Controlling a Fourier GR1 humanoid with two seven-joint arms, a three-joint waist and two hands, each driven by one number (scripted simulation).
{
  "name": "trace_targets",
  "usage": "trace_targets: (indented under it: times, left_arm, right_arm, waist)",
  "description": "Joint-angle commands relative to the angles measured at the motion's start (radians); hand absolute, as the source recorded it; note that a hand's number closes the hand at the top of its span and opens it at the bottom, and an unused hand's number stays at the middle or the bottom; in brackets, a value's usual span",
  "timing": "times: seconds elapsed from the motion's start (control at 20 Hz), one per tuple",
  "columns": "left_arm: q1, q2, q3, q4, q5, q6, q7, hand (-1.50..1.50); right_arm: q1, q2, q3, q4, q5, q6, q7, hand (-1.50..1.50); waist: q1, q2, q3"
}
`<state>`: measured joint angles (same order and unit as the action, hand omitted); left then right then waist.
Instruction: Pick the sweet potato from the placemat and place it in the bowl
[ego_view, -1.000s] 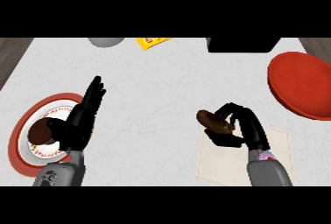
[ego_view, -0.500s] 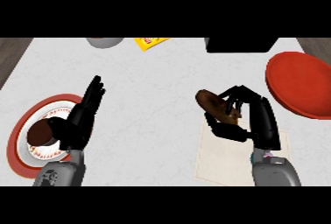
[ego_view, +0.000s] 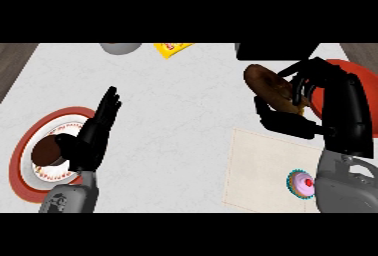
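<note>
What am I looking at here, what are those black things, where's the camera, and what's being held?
The camera sits at the robot's head, looking steeply down at a pale kitchen counter. The two black shapes on grey forearms are its hands. The right hand has its fingers curled round a brown sweet potato, lifted off the beige rectangular placemat beside the round red bowl. The left hand rests open over a red-rimmed white plate bearing a brown round item. A pink cupcake in a teal wrapper sits on the placemat. At the far edge lie a yellow packet and a grey object.
</note>
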<state>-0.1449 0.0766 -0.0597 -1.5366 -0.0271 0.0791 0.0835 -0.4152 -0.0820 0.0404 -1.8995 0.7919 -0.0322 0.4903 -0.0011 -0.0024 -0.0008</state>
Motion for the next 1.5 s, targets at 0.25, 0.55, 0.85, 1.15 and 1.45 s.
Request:
trace_targets:
  times: [0.25, 0.55, 0.85, 1.15, 1.45]
  left_arm:
    - [-0.029, 0.009, 0.014, -0.056, 0.013, -0.017, 0.098, 0.0]
    - [0.014, 0.002, 0.0, -0.08, -0.012, -0.01, 0.066, 0.0]
    - [-0.016, -0.021, 0.005, 0.014, -0.022, 0.002, -0.001, 0.0]
    - [-0.014, 0.01, 0.046, 0.055, 0.016, -0.049, -0.052, 0.0]
    - [-0.002, 0.001, 0.015, -0.015, -0.01, -0.038, -0.008, 0.0]
  right_arm:
    - [-0.256, -0.107, -0.202, 0.147, -0.035, 0.045, 0.102, 1.5]
    - [-0.352, -0.211, -0.263, 0.286, -0.056, 0.096, 0.113, 1.5]
    - [-0.305, -0.353, -0.262, 0.509, 0.079, 0.064, -0.014, 1.5]
    - [-0.314, -0.399, -0.311, 0.787, 0.1, -0.082, -0.183, 1.5]
    - [-0.328, -0.492, -0.397, 1.09, 0.085, -0.202, -0.37, 1.5]
  waist:
    - [0.007, 0.003, 0.001]
    - [0.009, 0.002, 0.001]
    - [0.011, 0.009, 0.001]
    - [0.014, 0.009, 0.001]
    - [0.026, 0.011, 0.002]
